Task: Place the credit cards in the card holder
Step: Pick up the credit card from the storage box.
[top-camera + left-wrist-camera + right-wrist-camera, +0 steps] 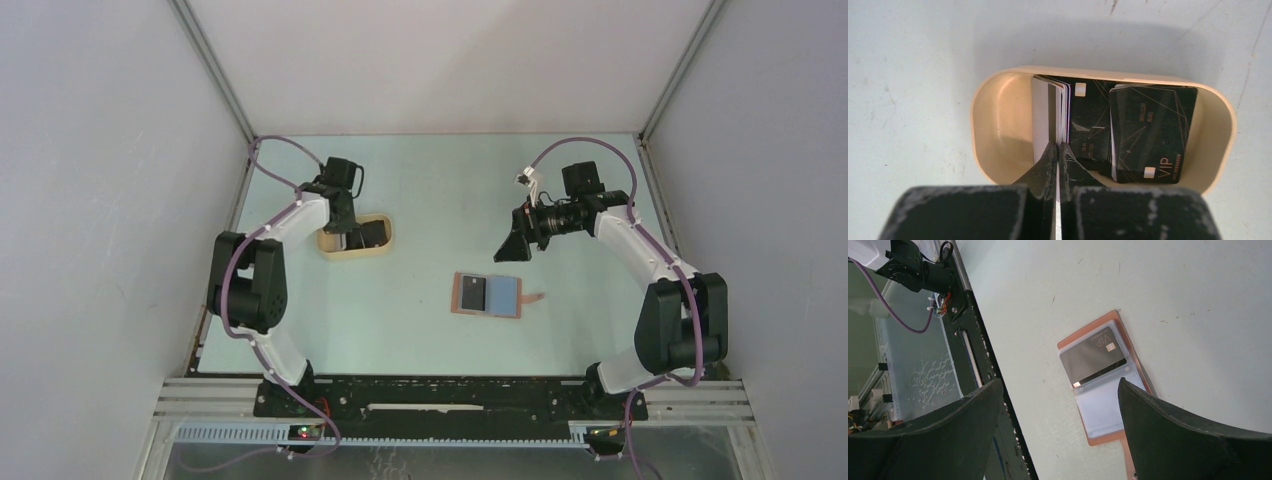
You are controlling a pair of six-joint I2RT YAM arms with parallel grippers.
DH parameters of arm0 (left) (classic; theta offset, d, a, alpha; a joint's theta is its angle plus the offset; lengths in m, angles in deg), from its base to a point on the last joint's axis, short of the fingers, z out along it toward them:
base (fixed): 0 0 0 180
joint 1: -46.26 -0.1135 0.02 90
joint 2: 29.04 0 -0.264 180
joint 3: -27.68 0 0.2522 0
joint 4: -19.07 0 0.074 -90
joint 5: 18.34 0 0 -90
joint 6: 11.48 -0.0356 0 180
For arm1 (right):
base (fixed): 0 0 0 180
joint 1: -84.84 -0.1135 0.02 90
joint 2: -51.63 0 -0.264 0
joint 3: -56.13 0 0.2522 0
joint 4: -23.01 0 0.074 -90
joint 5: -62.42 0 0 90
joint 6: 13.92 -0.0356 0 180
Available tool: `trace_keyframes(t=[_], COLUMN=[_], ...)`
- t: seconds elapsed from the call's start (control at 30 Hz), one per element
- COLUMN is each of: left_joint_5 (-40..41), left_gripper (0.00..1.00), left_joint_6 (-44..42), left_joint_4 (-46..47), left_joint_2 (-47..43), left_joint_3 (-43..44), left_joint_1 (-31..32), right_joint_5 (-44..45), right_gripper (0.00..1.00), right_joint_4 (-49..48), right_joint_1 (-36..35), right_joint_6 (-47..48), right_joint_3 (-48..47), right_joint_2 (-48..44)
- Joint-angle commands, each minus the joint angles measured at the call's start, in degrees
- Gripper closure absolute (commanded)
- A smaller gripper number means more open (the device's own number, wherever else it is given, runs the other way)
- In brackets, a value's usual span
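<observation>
A pale green tabletop (430, 170) fills the middle of the top view, closed in by plain grey-white walls (100, 200) at left, right and top. Silver metal struts (212, 70) climb the upper corners. A black rail (450, 398) crosses the bottom. The light is soft and even.

The left arm (300, 215) and the right arm (640, 250) are showing the same build: smooth white shells running between bulky black joint housings. A thin purple cable (585, 140) is looping loosely along each arm up to the wrist. A boxy black camera (343, 172) is capping each wrist. The left gripper (1057, 147) is showing black wedge-shaped fingers with whitish scuffs on their blocks. The right gripper (1060, 385) is showing broad, curved, matte black fingers.
</observation>
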Motion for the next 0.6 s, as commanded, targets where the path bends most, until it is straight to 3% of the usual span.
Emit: trace_keyframes(t=[0.0, 0.57], left_joint_5=[-5.49, -12.24], left_gripper=[1.00, 1.00], left_joint_6=[0.98, 1.91], left_joint_4=[2.59, 5.93], left_joint_2=[-3.01, -5.66], left_joint_3=[-1.37, -4.97], left_joint_1=[-0.07, -2.57], right_joint_5=[-0.29, 0.34], right_gripper=[0.06, 0.06], right_joint_4=[0.31, 0.19], right_joint_1=[-0.28, -2.15], right_joint_6=[0.98, 0.98], right_joint_3=[-2.16, -2.19], right_joint_2=[0.45, 1.80])
